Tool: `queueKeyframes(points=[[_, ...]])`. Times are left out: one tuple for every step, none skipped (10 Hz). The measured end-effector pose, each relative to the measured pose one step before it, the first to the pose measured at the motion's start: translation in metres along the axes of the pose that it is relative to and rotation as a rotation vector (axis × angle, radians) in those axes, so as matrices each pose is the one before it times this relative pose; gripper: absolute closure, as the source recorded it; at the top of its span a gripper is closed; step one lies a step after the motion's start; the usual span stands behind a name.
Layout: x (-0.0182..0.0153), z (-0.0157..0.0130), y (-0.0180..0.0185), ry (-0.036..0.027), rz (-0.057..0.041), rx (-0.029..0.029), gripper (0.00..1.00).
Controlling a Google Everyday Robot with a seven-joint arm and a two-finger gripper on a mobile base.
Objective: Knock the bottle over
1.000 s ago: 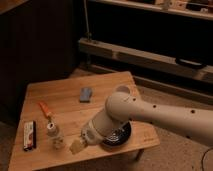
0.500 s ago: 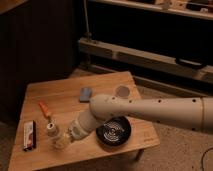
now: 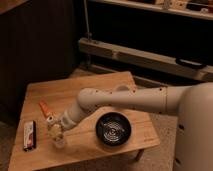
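Note:
The small clear bottle (image 3: 50, 123) with a white cap stands upright near the front left of the wooden table (image 3: 107, 80). My gripper (image 3: 58, 134) is at the end of the white arm (image 3: 125, 102), which reaches in from the right. The gripper is well above the table, right against the bottle's right and front side. It hides part of the bottle's body. I cannot tell whether they touch.
An orange pen-like object (image 3: 44, 107) lies just behind the bottle. A black-and-white flat object (image 3: 30, 135) lies at the left edge. A black bowl (image 3: 113, 129) sits at the front right. A white cup's rim (image 3: 123, 89) shows behind the arm.
The arm has swung left across the table, bringing the gripper up to the bottle. The black bowl is now uncovered and the blue object is hidden behind the arm.

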Motion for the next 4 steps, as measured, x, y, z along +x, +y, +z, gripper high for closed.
queueKeyframes(points=[[-0.00612, -0.01089, -0.00520, -0.04626, 0.01870, 0.02366, 0.82], [-0.00502, -0.01855, -0.00470, -0.06577, 0.02819, 0.01795, 0.78], [-0.00360, -0.02291, -0.00407, -0.06308, 0.02870, 0.01256, 0.68], [-0.00103, -0.02097, -0.00483, -0.04664, 0.01861, 0.01225, 0.62]])
